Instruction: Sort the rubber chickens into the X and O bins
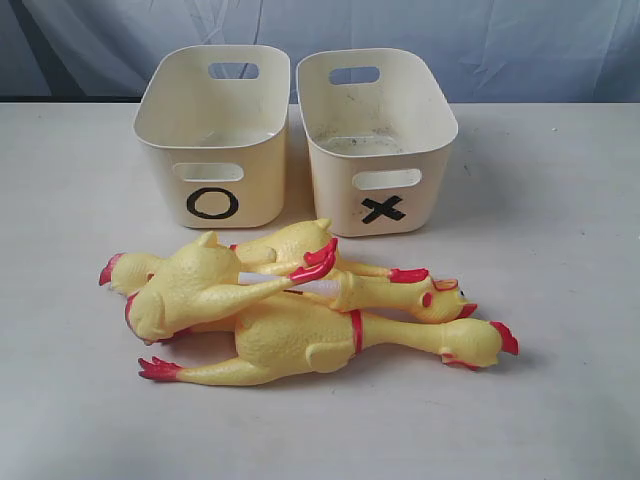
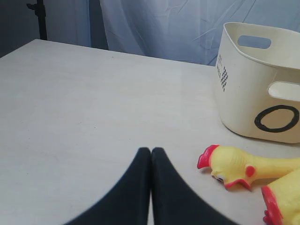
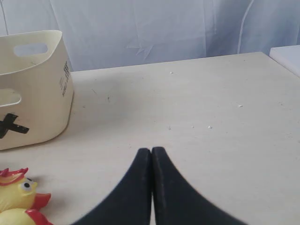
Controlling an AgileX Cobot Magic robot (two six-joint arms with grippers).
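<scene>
While both jaws meet fully, chickens (image 1: 290, 335) untouched

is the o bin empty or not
Empty, as far as shows: the O bin shows only bare cream floor inside; the rubber chickens lie piled on the table before it.

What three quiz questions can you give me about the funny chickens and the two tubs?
1. True or false: in the exterior view, the O bin stands to the left of the X bin.
2. Where are the rubber chickens? A: inside the O bin. B: piled on the table in front of both bins. C: held up in the air.
3. Fill in the word: the left arm's fingers and the right arm's fingers are both ____ (open or shut).

Key: 1 true. 2 B. 3 shut.
</scene>
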